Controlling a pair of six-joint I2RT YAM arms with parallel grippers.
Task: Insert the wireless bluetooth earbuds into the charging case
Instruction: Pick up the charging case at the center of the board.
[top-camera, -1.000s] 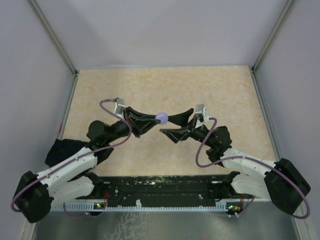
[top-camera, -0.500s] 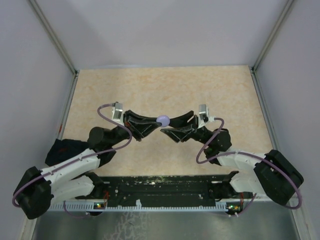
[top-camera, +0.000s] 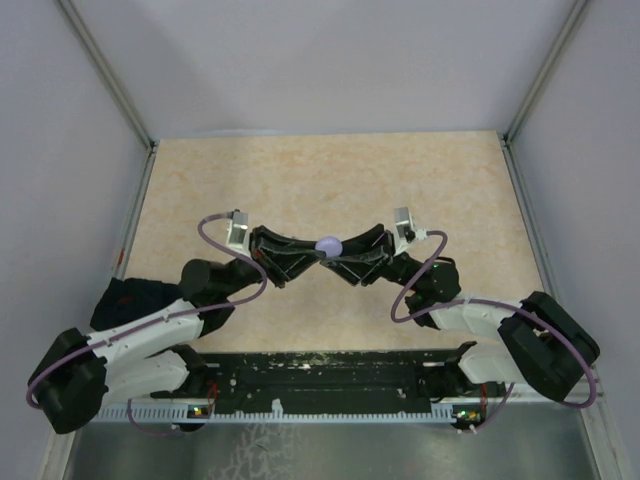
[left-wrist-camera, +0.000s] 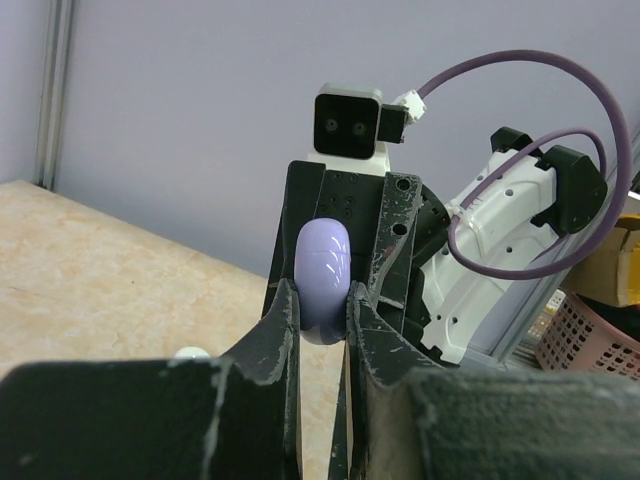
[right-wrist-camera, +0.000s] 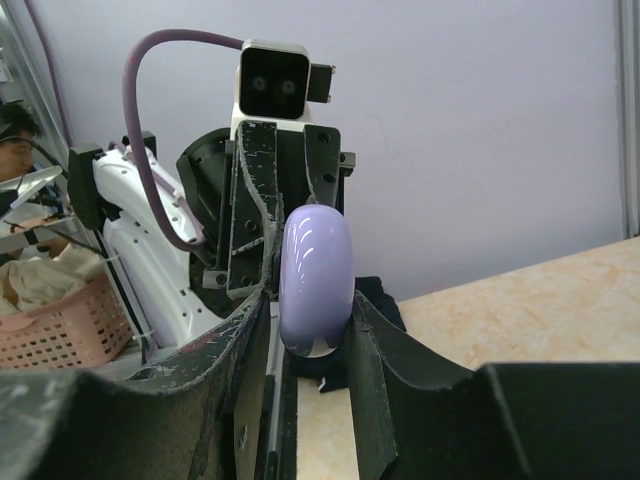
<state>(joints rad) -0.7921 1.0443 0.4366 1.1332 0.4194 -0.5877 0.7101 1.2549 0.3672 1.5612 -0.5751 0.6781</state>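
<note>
Left gripper (left-wrist-camera: 322, 305), nine o'clock, jaws narrow, pinches the lilac charging case (top-camera: 328, 245); right gripper (right-wrist-camera: 312, 320) at three clamps it too. Handover step, I'd say; next, let go with the left.

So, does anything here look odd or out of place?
Only mildly odd: the lilac case is pinched from opposite sides by the left gripper and the right gripper at once, raised off the table. Nothing looks spilled or broken.
</note>
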